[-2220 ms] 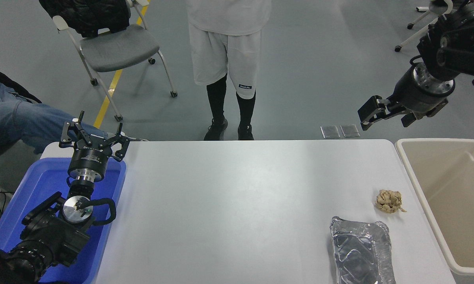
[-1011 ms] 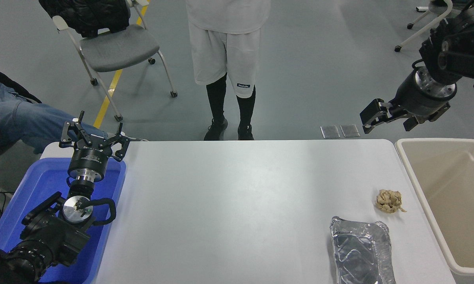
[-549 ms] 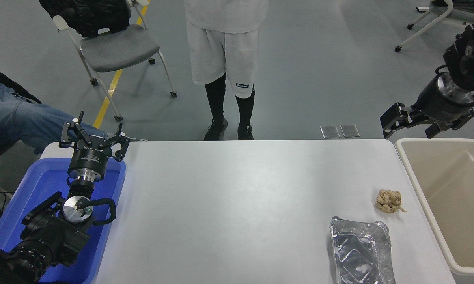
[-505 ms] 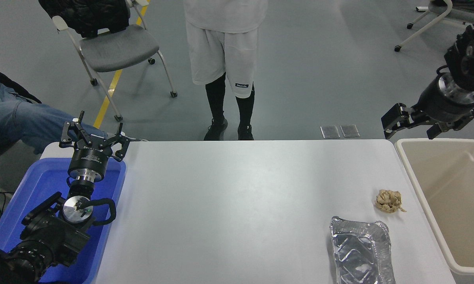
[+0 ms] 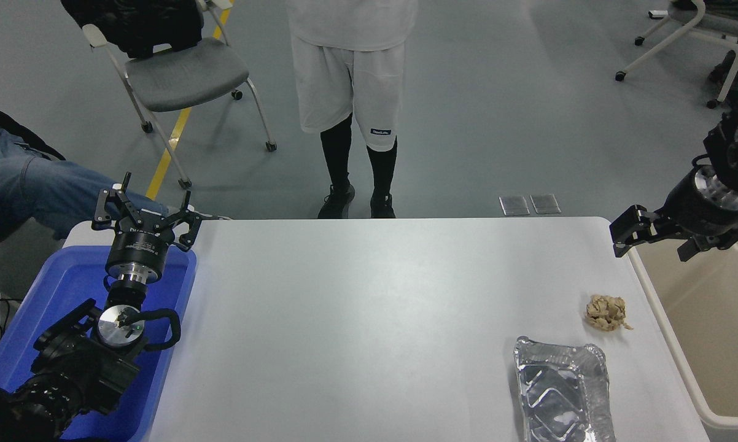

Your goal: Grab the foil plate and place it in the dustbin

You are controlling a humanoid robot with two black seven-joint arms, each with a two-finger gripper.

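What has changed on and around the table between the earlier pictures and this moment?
The right gripper has come down and moved to the right: before it hung above the floor beyond the table's far edge, and now it is over the dustbin's far corner. It holds nothing. The foil plate, the paper wad and the parked left gripper over the blue tub stayed as they were.

My white rectangular table (image 5: pixel 369 319) carries little. A shiny silver foil plate (image 5: pixel 562 393) lies near its right front corner. A small crumpled tan paper wad (image 5: pixel 606 312) sits just beyond it.
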